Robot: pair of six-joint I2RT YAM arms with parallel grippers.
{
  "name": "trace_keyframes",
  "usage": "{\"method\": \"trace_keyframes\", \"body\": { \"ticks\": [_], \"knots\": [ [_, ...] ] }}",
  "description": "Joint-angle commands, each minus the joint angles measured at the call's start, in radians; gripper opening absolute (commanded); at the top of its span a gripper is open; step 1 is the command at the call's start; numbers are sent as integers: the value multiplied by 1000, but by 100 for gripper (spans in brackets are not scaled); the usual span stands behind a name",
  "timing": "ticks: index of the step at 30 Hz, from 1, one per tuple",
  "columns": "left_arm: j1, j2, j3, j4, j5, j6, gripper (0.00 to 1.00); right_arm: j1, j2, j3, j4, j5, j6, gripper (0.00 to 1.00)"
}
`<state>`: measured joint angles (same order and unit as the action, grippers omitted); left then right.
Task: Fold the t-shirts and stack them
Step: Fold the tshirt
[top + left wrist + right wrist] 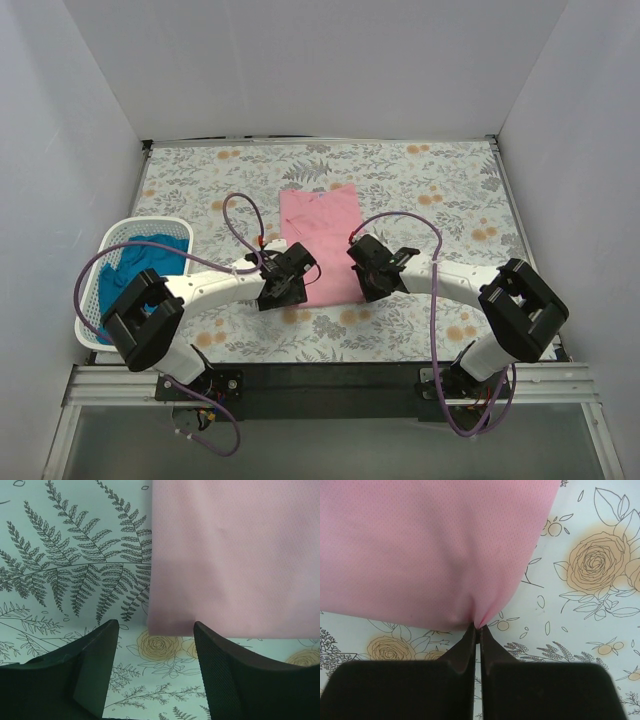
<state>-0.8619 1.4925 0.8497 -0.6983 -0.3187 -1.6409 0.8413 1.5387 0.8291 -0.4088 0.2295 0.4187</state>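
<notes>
On the counter (450,200), the pink t-shirt (320,235) runs lengthwise away from the arms. The right end effector (477,629) pinches its near right corner; the left end effector (156,626) gapes wide just short of the other.

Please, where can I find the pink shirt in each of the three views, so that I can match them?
Top external: the pink shirt lies at the picture's centre.
Left wrist: upper right; its near corner lies just beyond the open left fingers.
Right wrist: upper left and centre; the shut right fingers pinch its near edge.
Shared landmark: the flowered tablecloth under it, with orange roses.
</notes>
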Motion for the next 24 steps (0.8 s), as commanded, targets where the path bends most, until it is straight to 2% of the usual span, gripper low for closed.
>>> {"method": "trace_keyframes", "body": {
  "ticks": [1, 3, 12, 18, 21, 24],
  "knots": [
    [-5, 23, 40, -38, -52, -11, 59, 10, 58, -38, -59, 5, 6, 1],
    [-5, 40, 38, -40, -53, -16, 57, 12, 57, -41, -55, 8, 6, 1],
    [-5, 80, 5, -23, -42, -31, 34, 15, 66, -48, -41, 1, 6, 1],
    [-5, 107, -20, -4, -28, -31, 32, 18, 63, -51, -38, 1, 8, 1],
    [-5, 115, -26, 0, -25, -33, 23, 22, 64, -53, -36, 2, 9, 1],
    [-5, 114, -28, -6, -25, -33, 9, 28, 66, -53, -36, 5, 9, 1]
  ]
}}
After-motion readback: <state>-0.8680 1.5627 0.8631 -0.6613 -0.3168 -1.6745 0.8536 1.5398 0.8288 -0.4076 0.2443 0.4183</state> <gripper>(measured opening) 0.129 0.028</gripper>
